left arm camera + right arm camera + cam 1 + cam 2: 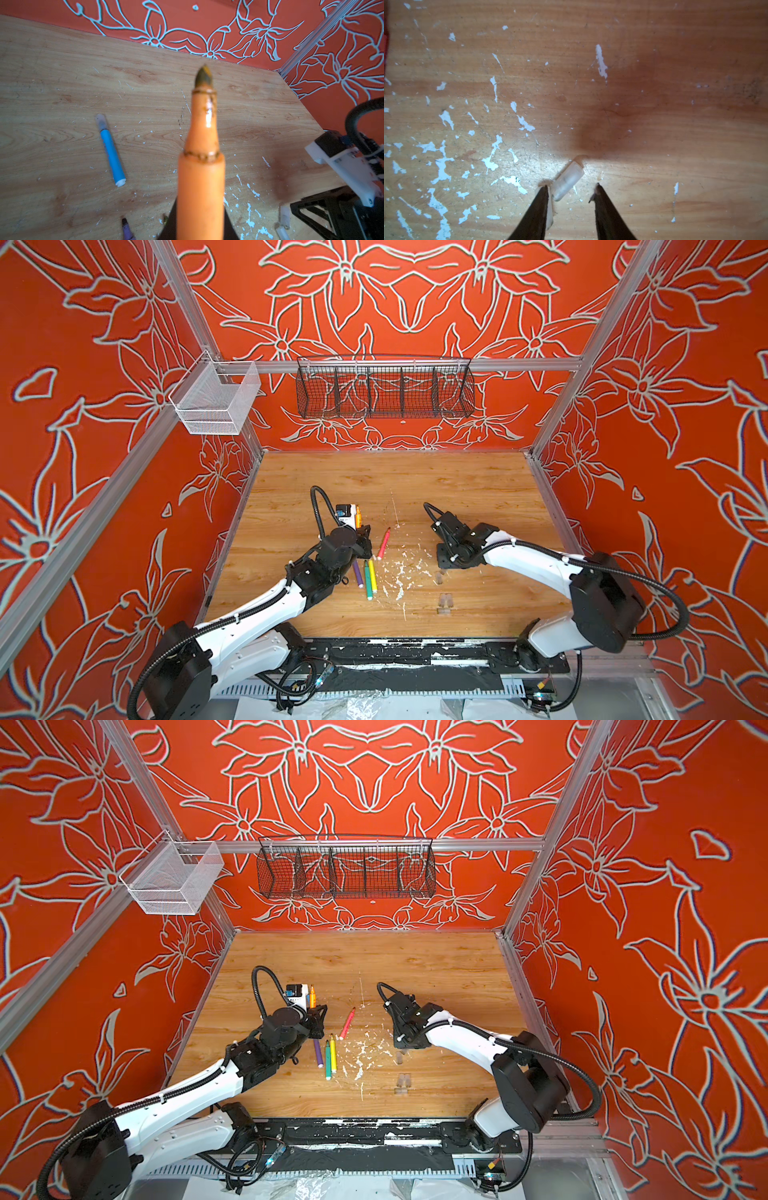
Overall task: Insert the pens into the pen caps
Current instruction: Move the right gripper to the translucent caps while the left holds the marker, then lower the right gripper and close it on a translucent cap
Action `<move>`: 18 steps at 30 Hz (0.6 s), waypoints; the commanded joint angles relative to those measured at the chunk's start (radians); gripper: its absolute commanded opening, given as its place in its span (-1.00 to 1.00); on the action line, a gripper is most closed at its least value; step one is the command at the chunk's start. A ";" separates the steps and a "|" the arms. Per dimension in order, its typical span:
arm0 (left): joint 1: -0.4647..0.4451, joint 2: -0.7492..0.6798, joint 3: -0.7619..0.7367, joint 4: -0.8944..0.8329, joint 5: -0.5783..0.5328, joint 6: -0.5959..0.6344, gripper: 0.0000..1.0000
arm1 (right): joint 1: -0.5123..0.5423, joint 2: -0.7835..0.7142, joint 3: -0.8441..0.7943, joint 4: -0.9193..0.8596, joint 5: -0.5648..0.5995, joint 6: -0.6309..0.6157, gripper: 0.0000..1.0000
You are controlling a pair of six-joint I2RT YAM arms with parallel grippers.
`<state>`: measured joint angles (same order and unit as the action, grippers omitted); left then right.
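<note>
left gripper (365, 531) clamped on glossy orange pen (202, 166); tapered tip kinda grimy | right gripper (571, 185) jaws apart; stubby clear cap (568, 180) lying slanted between 'em on white-flecked woodgrain table (664, 62)

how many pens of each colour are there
orange pen: 1
pink-red pen: 1
purple pen: 1
green pen: 1
yellow pen: 1
blue pen: 1
total: 6

Laboratory robot test cell: silver aluminium-profile frame (519, 364), orange floral-patterned wall panels (104, 489), wood-grain tabletop (374, 472), two white-and-black robot arms (253, 614) on black rail (374, 651).
</note>
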<state>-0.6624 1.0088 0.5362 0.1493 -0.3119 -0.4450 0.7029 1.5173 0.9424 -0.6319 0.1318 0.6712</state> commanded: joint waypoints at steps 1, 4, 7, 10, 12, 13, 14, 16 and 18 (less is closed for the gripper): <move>0.000 -0.013 -0.005 0.019 0.013 -0.003 -1.00 | 0.019 0.043 0.049 -0.060 0.063 -0.016 -0.20; 0.000 -0.013 -0.004 0.025 0.029 0.001 -1.00 | 0.027 0.073 0.069 -0.080 0.112 -0.019 -0.17; 0.000 -0.013 -0.004 0.028 0.034 0.003 -1.00 | 0.027 0.100 0.076 -0.091 0.120 -0.019 -0.16; 0.000 -0.013 -0.004 0.032 0.040 0.002 -1.00 | 0.030 0.126 0.075 -0.087 0.109 -0.020 -0.15; 0.000 -0.013 -0.006 0.034 0.049 0.004 -1.00 | 0.033 0.142 0.078 -0.089 0.103 -0.021 -0.15; 0.000 -0.013 -0.005 0.038 0.054 0.007 -1.00 | 0.036 0.148 0.078 -0.088 0.100 -0.020 -0.14; 0.000 -0.013 -0.006 0.038 0.057 0.009 -1.00 | 0.038 0.153 0.078 -0.088 0.099 -0.020 -0.14; 0.000 -0.013 -0.008 0.040 0.063 0.009 -1.00 | 0.045 0.165 0.079 -0.091 0.097 -0.019 -0.14; -0.001 -0.013 -0.009 0.042 0.065 0.010 -1.00 | 0.049 0.175 0.079 -0.095 0.097 -0.017 -0.14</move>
<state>-0.6624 1.0088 0.5362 0.1520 -0.2600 -0.4427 0.7414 1.6726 0.9997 -0.6899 0.2066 0.6544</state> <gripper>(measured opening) 0.152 0.431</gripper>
